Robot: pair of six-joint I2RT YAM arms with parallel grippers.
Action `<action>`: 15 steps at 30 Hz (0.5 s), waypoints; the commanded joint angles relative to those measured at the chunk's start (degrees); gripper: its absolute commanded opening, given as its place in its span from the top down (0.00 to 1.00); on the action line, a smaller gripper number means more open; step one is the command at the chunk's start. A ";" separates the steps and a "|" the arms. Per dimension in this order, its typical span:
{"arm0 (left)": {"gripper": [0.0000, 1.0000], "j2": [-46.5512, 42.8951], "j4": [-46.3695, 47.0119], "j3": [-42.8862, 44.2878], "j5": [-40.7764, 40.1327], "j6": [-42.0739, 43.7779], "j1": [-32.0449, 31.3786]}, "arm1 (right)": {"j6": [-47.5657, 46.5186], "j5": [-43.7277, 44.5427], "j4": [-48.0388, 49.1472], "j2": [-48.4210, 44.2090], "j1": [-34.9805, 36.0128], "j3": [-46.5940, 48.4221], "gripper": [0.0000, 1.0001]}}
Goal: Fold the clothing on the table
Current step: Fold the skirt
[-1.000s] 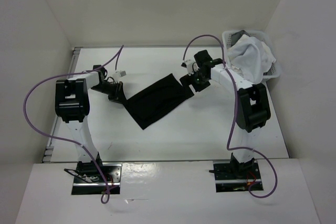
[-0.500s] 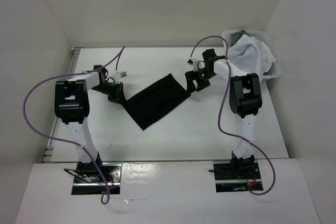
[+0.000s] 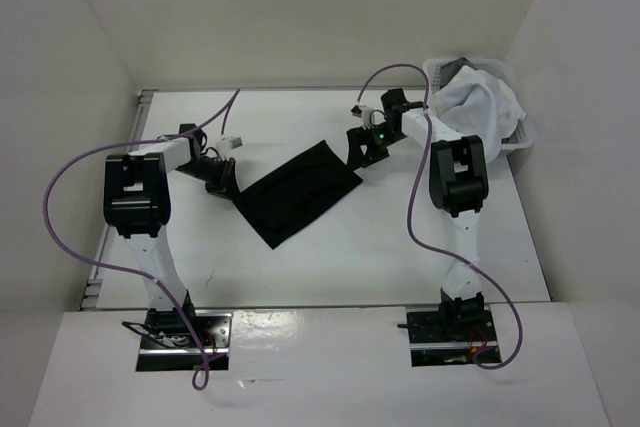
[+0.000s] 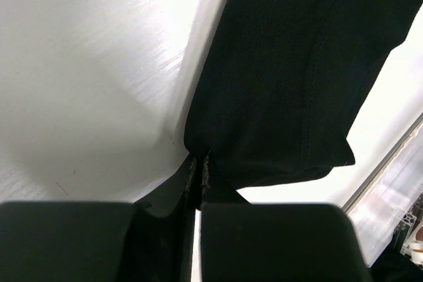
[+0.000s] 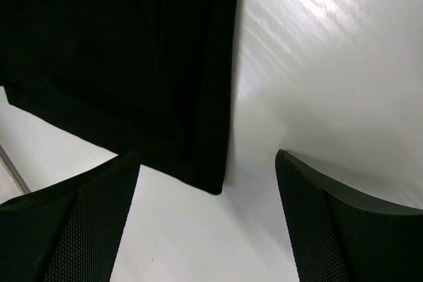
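Top view: the plain black matte fabric garment, the clothing [image 3: 298, 192], lies flat near the middle of the large white flat table [image 3: 400, 257]. Its long axis runs on a diagonal, from lower left of the frame up toward upper right.

Left gripper [image 3: 222, 183]: sits at the left-hand corner of the clothing. In the left wrist view the two fingers are pressed together with no gap, and the black fabric puckers right at their tips, so I read this as a pinch on the cloth edge. From the tips, the garment spreads away to the upper right of that frame.

Right gripper [image 3: 361, 150]: sits at the opposite, upper-right end of the clothing. In the right wrist view its fingers [image 5: 86, 229] stand wide apart and hold nothing. The garment's corner lies in the gap between them; the rest of the fabric fills the upper left of the frame, with bare table to the right.

Judgement: the right arm is the one nearer the free corner. Its grasp depends on that corner lying between the open fingers. Whether the tips already touch the table cannot be told.
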 commanded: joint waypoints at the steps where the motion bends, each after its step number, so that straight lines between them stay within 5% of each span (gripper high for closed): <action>1: 1.00 -0.47 0.22 -1.30 -5.34 1.08 -0.47 | -1.00 -1.18 -0.31 4.19 0.05 2.81 0.12; 15: 1.00 -0.47 0.22 -1.30 -6.40 1.08 -1.53 | -2.15 -2.85 -1.54 8.14 2.86 4.57 0.20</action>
